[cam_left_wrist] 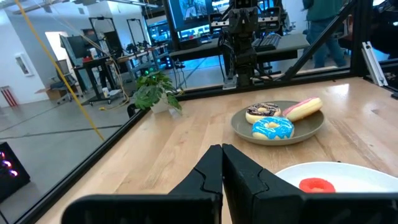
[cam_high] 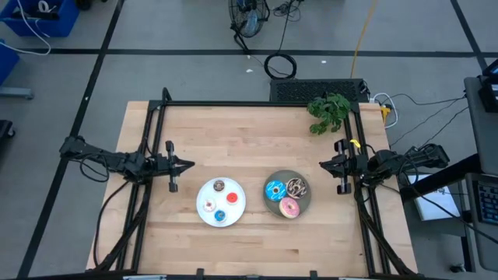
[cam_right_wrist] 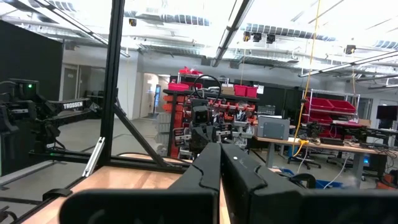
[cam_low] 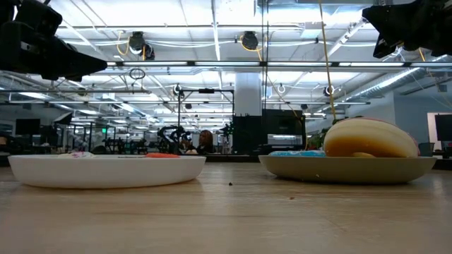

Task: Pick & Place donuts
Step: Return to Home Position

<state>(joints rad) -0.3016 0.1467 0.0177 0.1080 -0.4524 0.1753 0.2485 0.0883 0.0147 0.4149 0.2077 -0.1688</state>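
A white plate [cam_high: 233, 211] holds four tiny donuts: brown [cam_high: 219, 186], white [cam_high: 209, 205], red [cam_high: 231, 197] and blue [cam_high: 220, 216]. To its right, a grey plate [cam_high: 305, 201] carries three larger ones: blue [cam_high: 274, 189], dark brown sprinkled [cam_high: 296, 186] and pink [cam_high: 289, 207]. My left gripper [cam_high: 189, 164] hovers shut at the table's left, above and beyond the white plate. My right gripper [cam_high: 322, 164] hovers shut at the right, beyond the grey plate. The left wrist view shows the shut fingers [cam_left_wrist: 222, 149], the grey plate [cam_left_wrist: 242, 127] and the red donut [cam_left_wrist: 317, 185].
A green leafy plant [cam_high: 328, 113] sits at the table's far right corner. Black frame rails [cam_high: 257, 103] run along the far edge and both sides. Bare wood lies between the two grippers and on the near side of the plates. The low view shows both plates [cam_low: 106, 169] [cam_low: 346, 168] side by side.
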